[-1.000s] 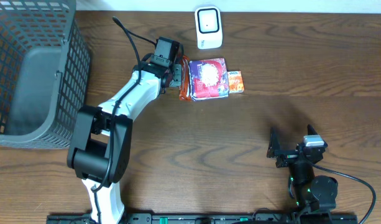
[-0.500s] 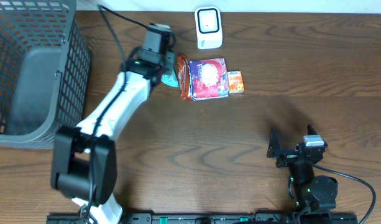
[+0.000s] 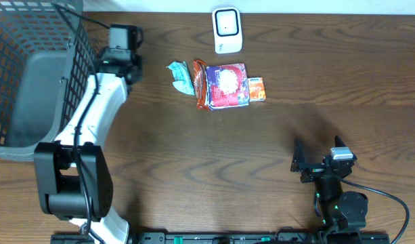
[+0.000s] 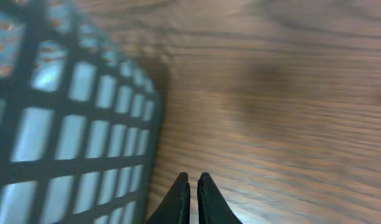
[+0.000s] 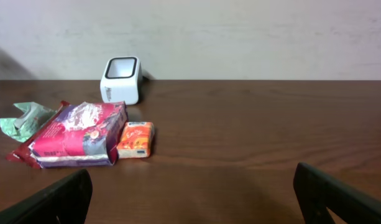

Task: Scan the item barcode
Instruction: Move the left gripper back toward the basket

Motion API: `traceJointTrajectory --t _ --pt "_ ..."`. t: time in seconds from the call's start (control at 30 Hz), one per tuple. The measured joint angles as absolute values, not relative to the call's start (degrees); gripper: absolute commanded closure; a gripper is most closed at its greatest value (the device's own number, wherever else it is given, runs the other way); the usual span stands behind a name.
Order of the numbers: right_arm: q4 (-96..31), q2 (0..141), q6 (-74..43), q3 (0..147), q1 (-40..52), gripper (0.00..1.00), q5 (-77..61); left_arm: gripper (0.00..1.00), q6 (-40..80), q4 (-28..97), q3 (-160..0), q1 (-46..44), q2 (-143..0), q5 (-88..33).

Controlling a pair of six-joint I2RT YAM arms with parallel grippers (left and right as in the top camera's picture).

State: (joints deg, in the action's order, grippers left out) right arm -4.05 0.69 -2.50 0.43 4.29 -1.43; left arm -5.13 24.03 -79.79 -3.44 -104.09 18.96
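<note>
- Basket (image 3: pixel 14 41), upper left of overhead view: grey floor visible through the mesh.
- Left gripper (image 4: pixel 191 182), beside basket wall: fingers fully together, holding nothing.
- Right gripper (image 5: pixel 191 186), lower right: jaws wide apart, holding nothing.

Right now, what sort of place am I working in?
Probably a mock checkout bench: a white scanner stands on a wooden table, snack packets lie near it, and a grey mesh basket sits at the left edge.
</note>
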Motion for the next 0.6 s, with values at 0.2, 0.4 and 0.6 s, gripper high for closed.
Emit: traceJointTrajectory --t 0.2,0.4,0.6 --pt "-4.05 0.69 -2.5 0.4 4.29 0.01 -1.43 0.92 -10.96 27.2 -79.79 -0.58 -104.09 19.68" --pt "-4.05 0.69 -2.5 0.4 4.29 0.01 -1.43 0.92 -15.99 29.08 -79.79 -0.36 -104.09 19.66" --pt "-4.05 0.69 -2.5 0.4 4.29 0.01 -1.43 0.92 -18.35 29.43 -79.79 2.26 -104.09 20.38"
